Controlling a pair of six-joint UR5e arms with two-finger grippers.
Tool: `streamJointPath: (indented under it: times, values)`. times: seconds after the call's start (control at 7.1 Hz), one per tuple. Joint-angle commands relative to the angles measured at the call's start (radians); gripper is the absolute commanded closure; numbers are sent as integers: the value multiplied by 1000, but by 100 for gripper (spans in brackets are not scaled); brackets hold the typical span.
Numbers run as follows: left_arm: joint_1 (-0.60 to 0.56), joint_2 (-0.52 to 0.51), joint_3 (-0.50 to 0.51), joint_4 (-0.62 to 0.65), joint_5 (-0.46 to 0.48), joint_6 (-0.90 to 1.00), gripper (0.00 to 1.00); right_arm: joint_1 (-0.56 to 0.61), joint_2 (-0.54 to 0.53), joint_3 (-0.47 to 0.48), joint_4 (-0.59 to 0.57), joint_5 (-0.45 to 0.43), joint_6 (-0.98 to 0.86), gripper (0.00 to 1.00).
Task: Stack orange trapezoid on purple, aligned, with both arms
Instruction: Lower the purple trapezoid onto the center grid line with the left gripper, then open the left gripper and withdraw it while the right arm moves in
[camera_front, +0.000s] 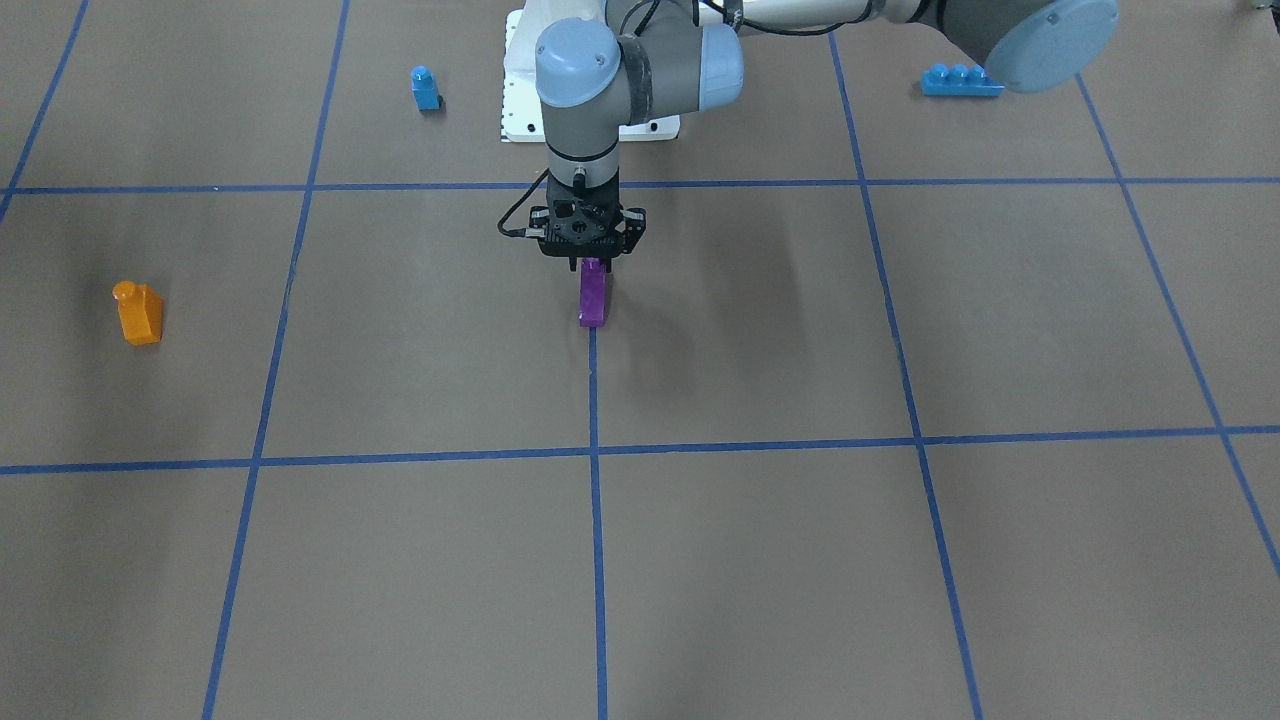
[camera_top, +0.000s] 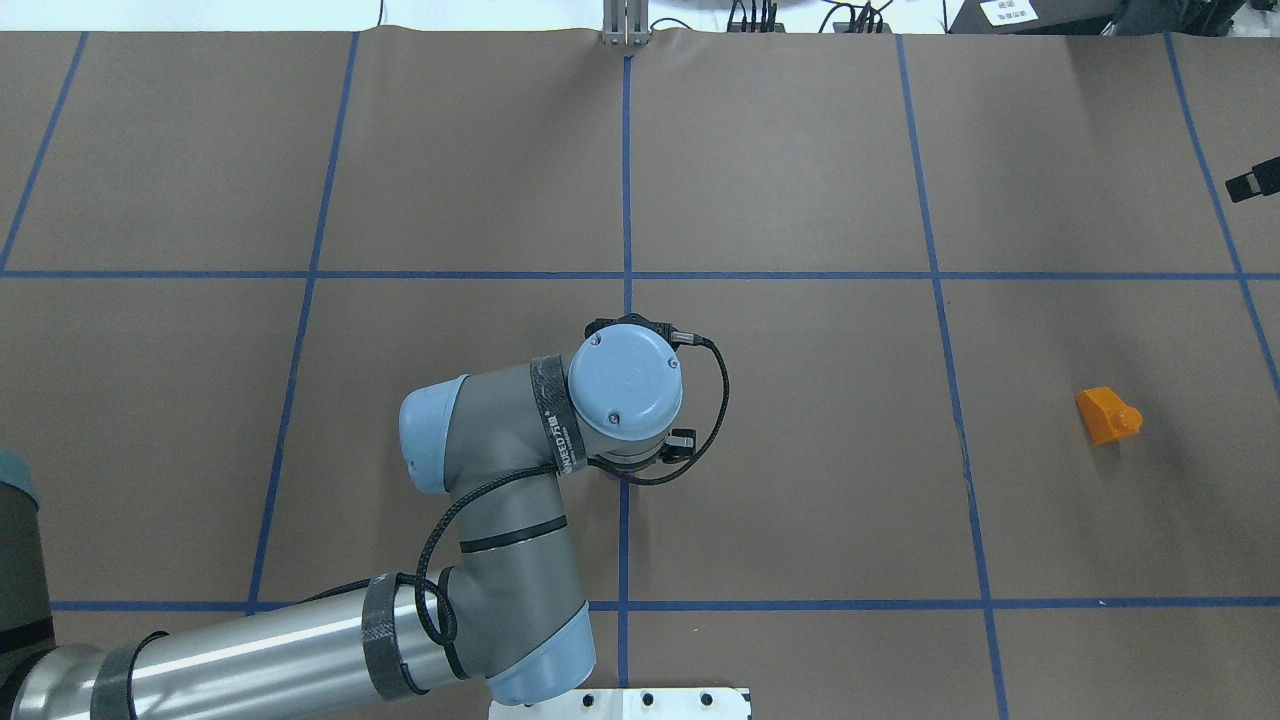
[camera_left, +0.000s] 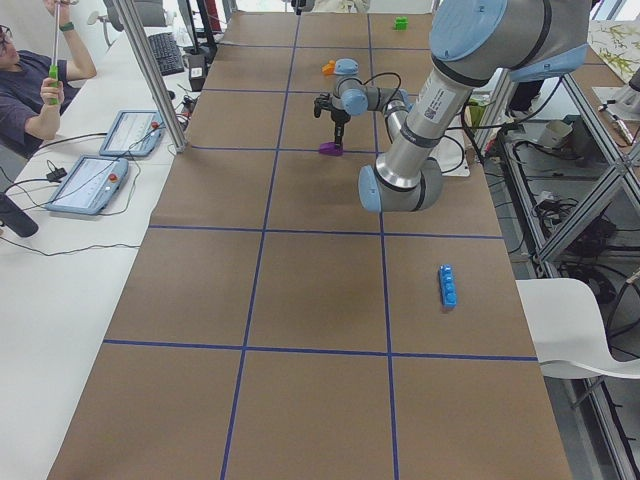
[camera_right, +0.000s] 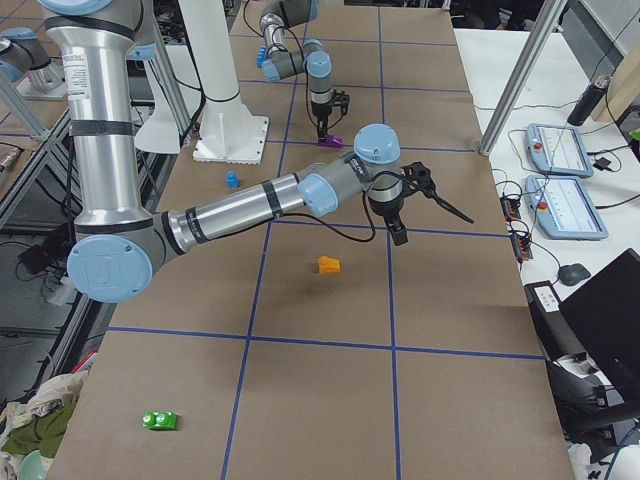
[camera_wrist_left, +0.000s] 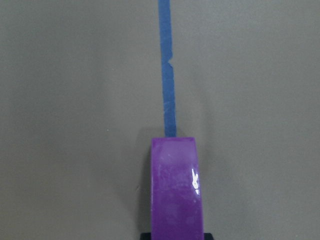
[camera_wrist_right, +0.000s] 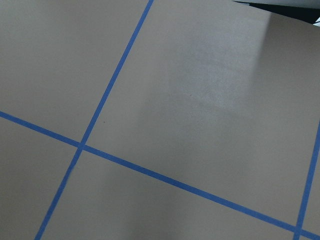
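Note:
The purple brick (camera_front: 592, 296) stands at the table's middle on a blue tape line, long and narrow in the left wrist view (camera_wrist_left: 176, 190). My left gripper (camera_front: 592, 264) points straight down over it, its fingers opening to let go of the brick's top. The orange trapezoid (camera_front: 138, 315) lies alone on its side far off on my right side, also seen in the overhead view (camera_top: 1106, 414) and the right side view (camera_right: 328, 265). My right gripper (camera_right: 399, 236) hangs above the table just past the orange brick; I cannot tell whether it is open or shut. The right wrist view shows only bare table.
A blue single-stud brick (camera_front: 425, 88) and a long blue brick (camera_front: 960, 80) lie near the white base pedestal (camera_front: 520, 110). A green brick (camera_right: 160, 420) lies at the far right end. Operators' tablets (camera_right: 565, 150) sit on the side bench.

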Motion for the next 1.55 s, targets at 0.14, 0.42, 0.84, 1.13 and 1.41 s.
streamJointPath:
  times: [0.14,0.42,0.84,1.13,1.41]
  values:
    - [2,2,-2,-4,0,0,0,0,0,-1,0,0,2,0]
    - [-38,26,-142,37,-11,14,0,-5,-6,-1,0,3,29,0]
    - [-189,322,-692,399,-95,289,0,-81,-55,81,2,8,156,0]
    - [-454,479,-746,409,-261,632,0,-164,-87,103,6,0,251,0]
    - [-719,633,-732,407,-388,1026,0,-233,-226,100,247,-79,384,0]
